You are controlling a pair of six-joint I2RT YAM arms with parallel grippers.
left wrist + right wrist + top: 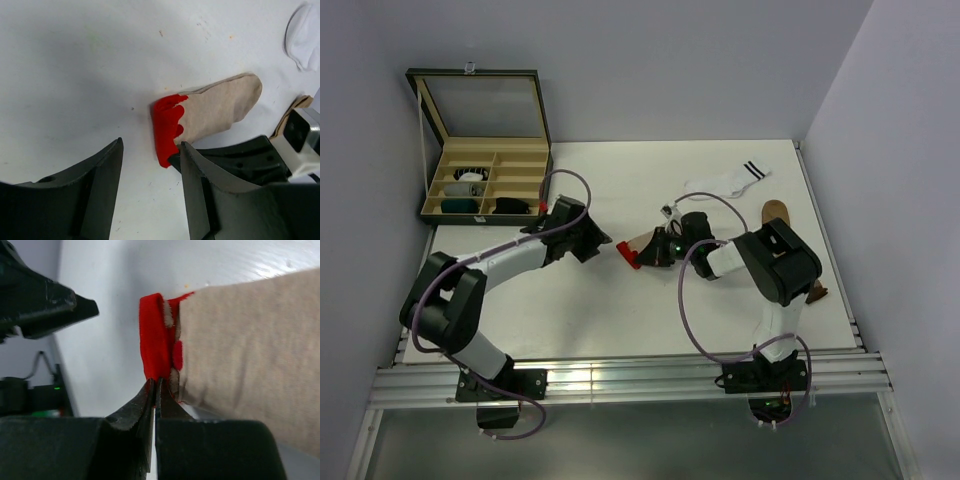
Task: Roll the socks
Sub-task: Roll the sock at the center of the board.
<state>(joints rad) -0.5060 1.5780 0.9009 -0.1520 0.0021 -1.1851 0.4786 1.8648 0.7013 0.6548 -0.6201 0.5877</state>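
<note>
Right pincer (154,384) clamps the red cuff (155,340) of the beige sock (245,345) (left pincer (151,146) gapes alongside).

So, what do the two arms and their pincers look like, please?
The left arm and the right arm have bulky black joints and white link tubes. A thin purple cable loops along each. The left pincer and the right pincer are matte black, each with two flat, tapering fingers. A small green light glows at the right wrist.
</note>
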